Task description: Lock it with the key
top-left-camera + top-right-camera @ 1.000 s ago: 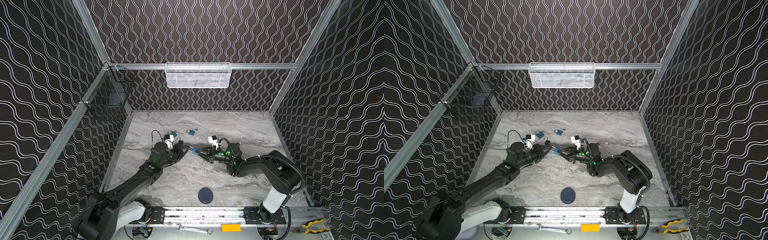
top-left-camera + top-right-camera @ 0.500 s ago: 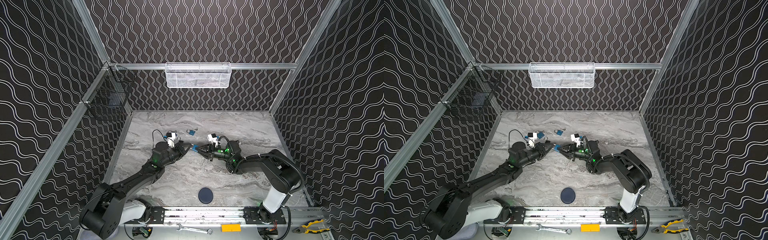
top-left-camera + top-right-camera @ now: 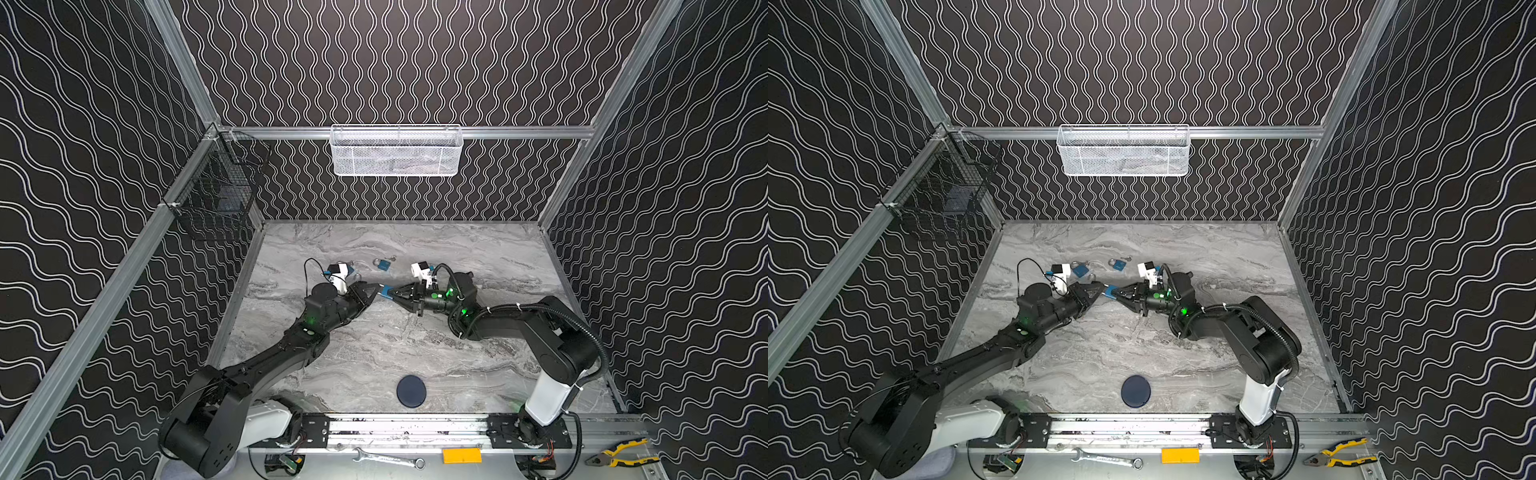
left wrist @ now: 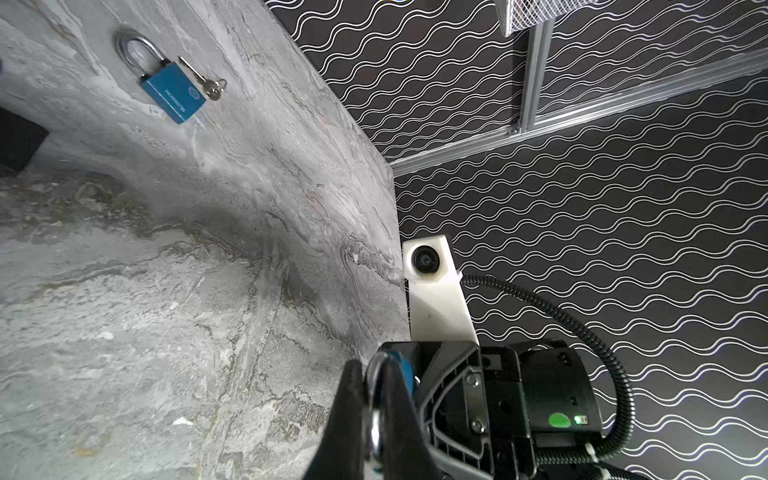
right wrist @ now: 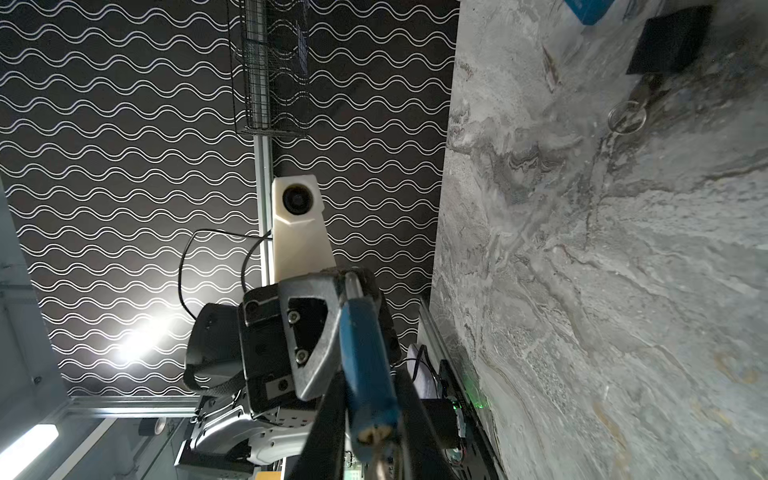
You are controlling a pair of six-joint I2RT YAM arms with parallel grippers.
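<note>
Right wrist — blue padlock [image 5: 365, 357], clamped between fingers [image 5: 326, 432]

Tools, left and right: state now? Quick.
Left tool: shut on the shackle of the blue padlock.
Right tool: shut on the blue padlock's body.

White wavy lines pattern the black walls [image 3: 395, 62], the bench [image 3: 374, 357] is grey-veined marble, the padlock [image 5: 365, 357] is blue, the twelve-o'clock mesh basket [image 3: 395, 151] white, and the six-o'clock disc [image 3: 411, 391] dark navy.
</note>
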